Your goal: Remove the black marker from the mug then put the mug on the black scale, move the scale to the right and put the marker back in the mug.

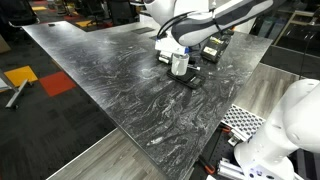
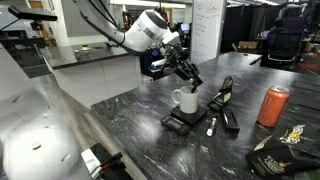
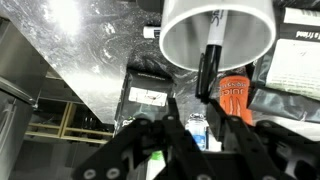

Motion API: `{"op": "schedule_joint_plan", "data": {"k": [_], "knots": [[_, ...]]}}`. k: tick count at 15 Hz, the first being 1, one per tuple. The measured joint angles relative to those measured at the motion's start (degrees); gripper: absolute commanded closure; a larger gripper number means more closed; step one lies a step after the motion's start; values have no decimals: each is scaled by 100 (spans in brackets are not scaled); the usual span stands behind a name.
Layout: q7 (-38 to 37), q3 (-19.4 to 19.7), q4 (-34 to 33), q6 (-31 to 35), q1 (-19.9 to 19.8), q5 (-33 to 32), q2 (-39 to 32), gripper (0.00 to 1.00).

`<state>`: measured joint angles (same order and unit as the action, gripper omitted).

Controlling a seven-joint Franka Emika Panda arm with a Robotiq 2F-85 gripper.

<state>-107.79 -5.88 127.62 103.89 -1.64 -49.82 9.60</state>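
- Wrist view shows the black marker (image 3: pixel 208 60) standing in the mug (image 3: pixel 245 30). Its lower end is inside the white mug and its upper end sticks out past the rim, between the fingers (image 3: pixel 176 108) of the gripper (image 3: pixel 205 100).
- Whether the pads press on the marker or stand just off it cannot be told from any view.
- In an exterior view the mug (image 2: pixel 186 100) sits upright on the black scale (image 2: pixel 178 122), which lies flat on the bench (image 2: pixel 135 125). The gripper (image 2: pixel 190 78) hangs just above the mug's mouth.
- Judging by this layout, the step in hand is the last one: putting the marker back in the mug.
- To do it well, the arm should keep the marker near the middle of the opening and lower it until the tip rests on the bottom.
- The fingers should open only then, and lift straight up. A sideways pull could catch the rim and tip the mug, or slide it off the small scale.
- Counted across the views:
  - one mug
  - one black scale
  - one marker in the mug
  - one small pale pen-like thing (image 2: pixel 211 127) lying on the bench just beside the scale
  - two bulkier black items (image 2: pixel 225 95) behind and beside that pen-like thing
  - one orange can (image 2: pixel 272 105)
  - one dark bag (image 2: pixel 282 155) near the bench edge
  - one arm
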Motion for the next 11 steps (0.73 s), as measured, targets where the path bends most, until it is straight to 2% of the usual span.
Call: {"op": "schedule_joint_plan", "data": {"k": [4, 5, 7, 11], "knots": [[0, -57, -172, 15, 330, 1, 47, 6], [12, -78, -224, 53, 427, 60, 93, 2], [139, -90, -316, 314, 608, 447, 240, 0], [635, -95, -435, 810, 805, 1625, 564, 0]]}}
